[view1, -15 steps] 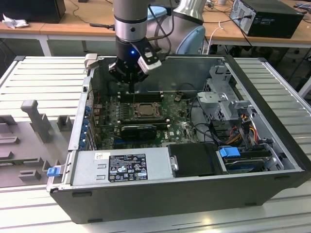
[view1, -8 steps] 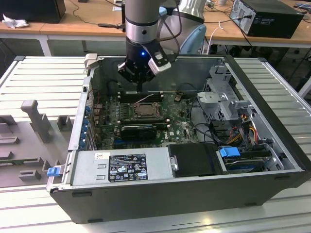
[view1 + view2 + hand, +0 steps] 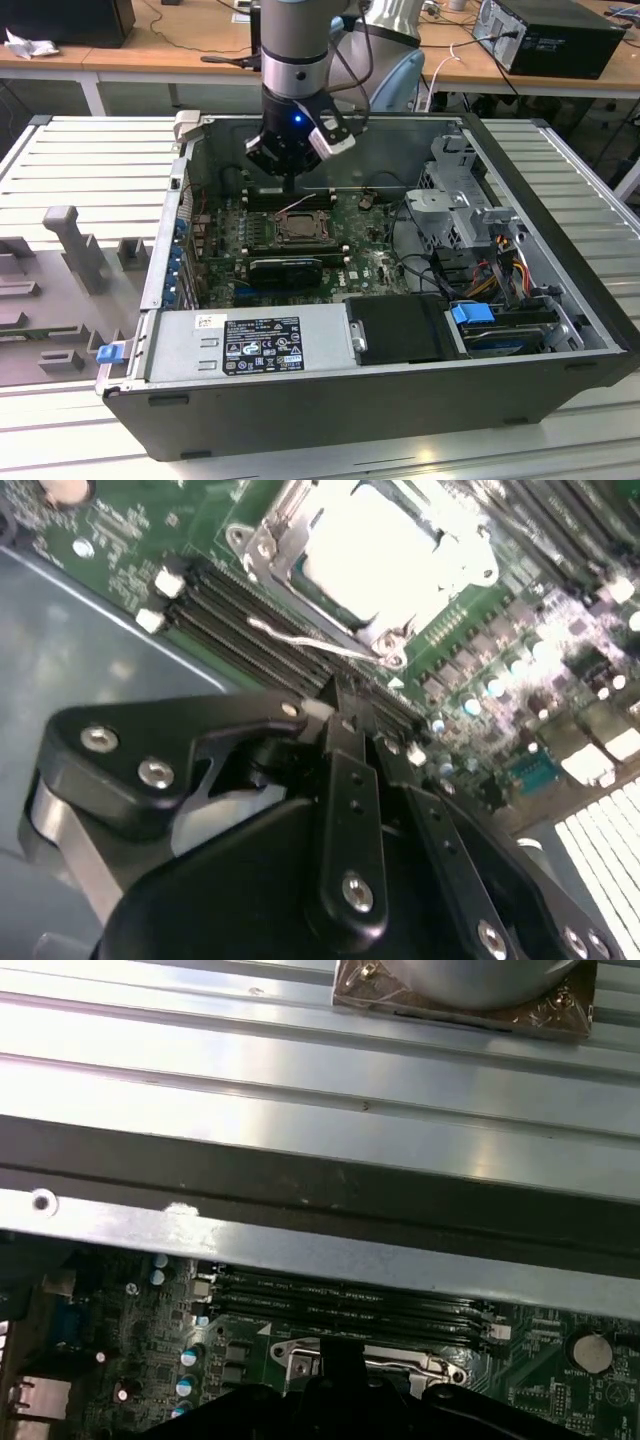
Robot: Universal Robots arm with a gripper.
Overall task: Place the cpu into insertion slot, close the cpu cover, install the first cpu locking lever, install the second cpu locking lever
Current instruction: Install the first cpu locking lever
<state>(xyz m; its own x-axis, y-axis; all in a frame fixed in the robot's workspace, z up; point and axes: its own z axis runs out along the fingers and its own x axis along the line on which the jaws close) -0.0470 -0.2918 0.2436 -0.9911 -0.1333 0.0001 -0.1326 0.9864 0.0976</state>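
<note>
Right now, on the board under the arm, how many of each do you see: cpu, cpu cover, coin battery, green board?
cpu: 1
cpu cover: 1
coin battery: 1
green board: 1
Total: 4

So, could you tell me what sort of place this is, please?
Probably a robotics lab or test workshop: a robot arm reaches into an open desktop computer case set on a slotted aluminium table, and wooden benches behind carry cables and another computer.
</note>
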